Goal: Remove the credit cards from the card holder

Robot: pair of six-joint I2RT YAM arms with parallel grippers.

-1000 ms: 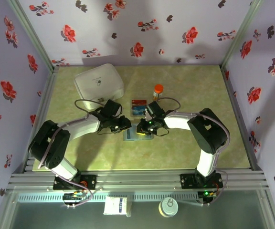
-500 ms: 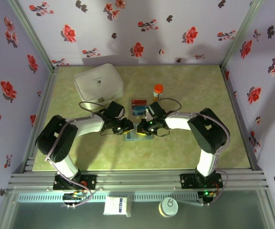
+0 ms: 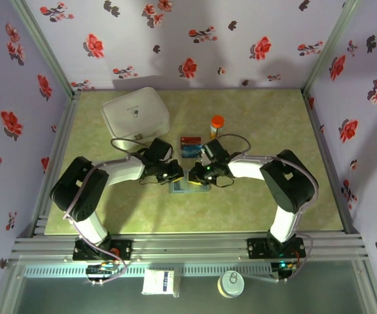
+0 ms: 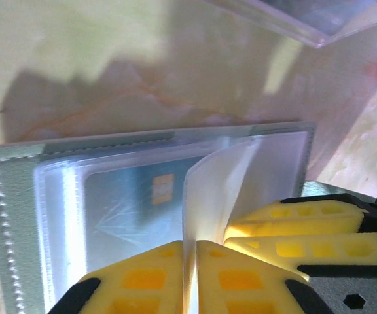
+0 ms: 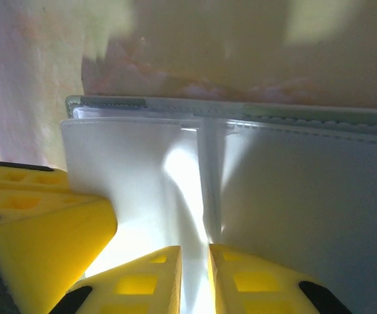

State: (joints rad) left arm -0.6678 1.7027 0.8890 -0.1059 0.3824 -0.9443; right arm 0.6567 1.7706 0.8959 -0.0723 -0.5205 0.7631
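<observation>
Update: left gripper [image 4: 192,278] just clamps onto a clear sleeve [image 4: 211,190] of the card holder [image 4: 8,196], right gripper [image 5: 195,281] stays pinched on one too, teal card [image 4: 129,206] not out yet

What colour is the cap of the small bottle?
Orange cap, clearest in the top external view.

Lavender walls [image 3: 195,39] printed with red flowers enclose a pale-green tabletop [image 3: 273,118].

Right gripper [image 5: 195,265] pinching a clear sleeve [image 5: 205,176] of the card holder [image 5: 319,196].
Its yellow fingertips are closed on the thin raised leaf. The holder lies open on the marbled table [image 5: 241,59], with the left gripper [image 5: 25,195] on a clear sleeve.
</observation>
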